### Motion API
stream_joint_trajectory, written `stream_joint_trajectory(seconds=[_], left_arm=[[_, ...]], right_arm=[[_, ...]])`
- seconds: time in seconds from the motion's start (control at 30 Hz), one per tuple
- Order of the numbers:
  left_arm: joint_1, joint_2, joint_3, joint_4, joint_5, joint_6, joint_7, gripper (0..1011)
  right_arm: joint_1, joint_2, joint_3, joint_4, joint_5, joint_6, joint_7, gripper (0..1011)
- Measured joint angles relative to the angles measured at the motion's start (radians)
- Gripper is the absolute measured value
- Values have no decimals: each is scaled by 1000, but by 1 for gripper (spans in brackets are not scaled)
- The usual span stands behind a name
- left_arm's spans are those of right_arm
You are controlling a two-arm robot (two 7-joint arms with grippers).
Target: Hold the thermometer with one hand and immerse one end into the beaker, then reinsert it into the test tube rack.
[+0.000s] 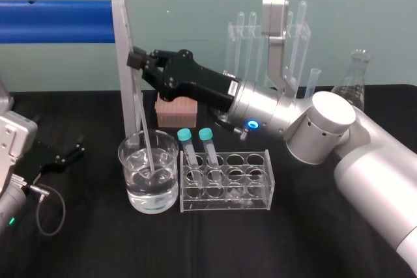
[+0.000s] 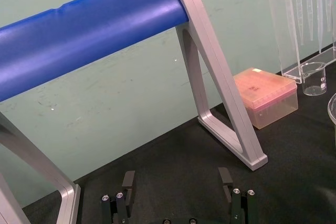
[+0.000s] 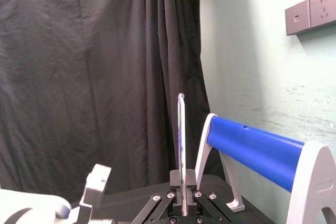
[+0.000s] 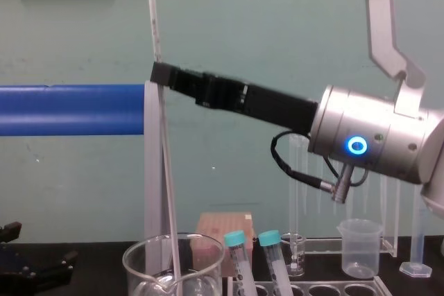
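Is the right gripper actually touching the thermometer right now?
Touching. In the right wrist view the right gripper has its jaws shut on the thermometer, which stands up from between them.

The right tool (image 1: 134,58) holds the thermometer (image 1: 144,125) in the beaker (image 1: 169,190).

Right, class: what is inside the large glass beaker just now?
Clear liquid and the lower end of the thermometer, leaning in, gripped higher up by the right hand. Reflections hide whether its tip touches the bottom. The left hand sits open left of the beaker.
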State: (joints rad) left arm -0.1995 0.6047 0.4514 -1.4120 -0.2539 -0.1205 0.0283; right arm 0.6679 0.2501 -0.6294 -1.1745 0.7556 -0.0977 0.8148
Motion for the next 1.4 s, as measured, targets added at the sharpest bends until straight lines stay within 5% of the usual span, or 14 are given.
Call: stream_joint_trajectory(seconds=[0.47, 1.4], left_arm=[[0, 0, 0, 0, 0, 0, 0, 1008], [0, 0, 0, 0, 0, 0, 0, 1008]], right_arm=[[-27, -27, 0, 74, -39, -107, 61, 52], [-44, -44, 12, 100, -77, -88, 54, 52]])
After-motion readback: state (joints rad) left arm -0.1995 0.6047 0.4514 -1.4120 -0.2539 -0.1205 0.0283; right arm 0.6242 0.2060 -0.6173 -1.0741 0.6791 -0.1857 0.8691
